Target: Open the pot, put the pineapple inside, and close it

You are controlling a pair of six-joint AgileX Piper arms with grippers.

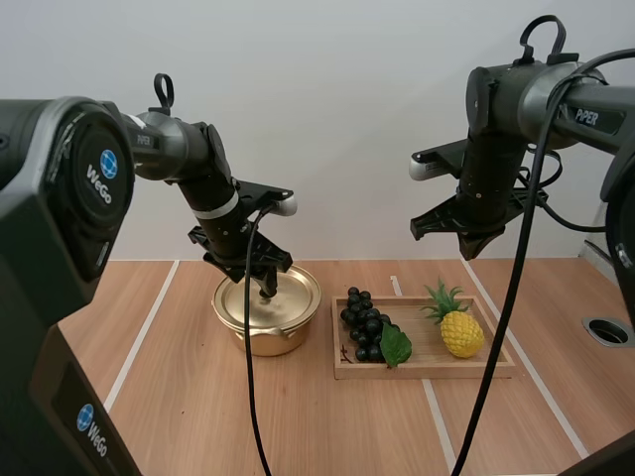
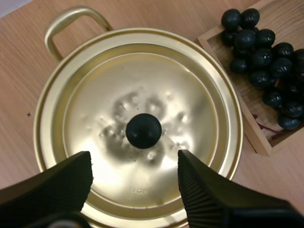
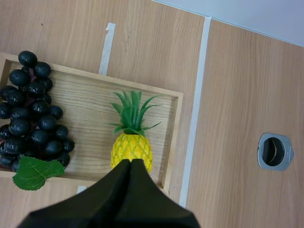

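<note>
L gripper (image 2: 135, 160) wide open, empty, hovers over black round knob (image 2: 143, 130) of shiny gold metal lid (image 2: 142, 71): drop straight, centre, pinch under knob's bulge. R gripper (image 3: 130, 164) closed, empty, above yellow plastic pineapple (image 3: 131, 149) at right end of rectangular wooden tray (image 3: 90, 109).

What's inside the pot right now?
Cannot tell: the gold lid sits on the pot, covering its inside. On top shows the black knob, with the open left gripper above it. The pineapple lies on the tray.

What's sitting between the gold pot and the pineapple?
A bunch of dark grapes, lying in the wooden tray with the pineapple; the high view shows it.
</note>
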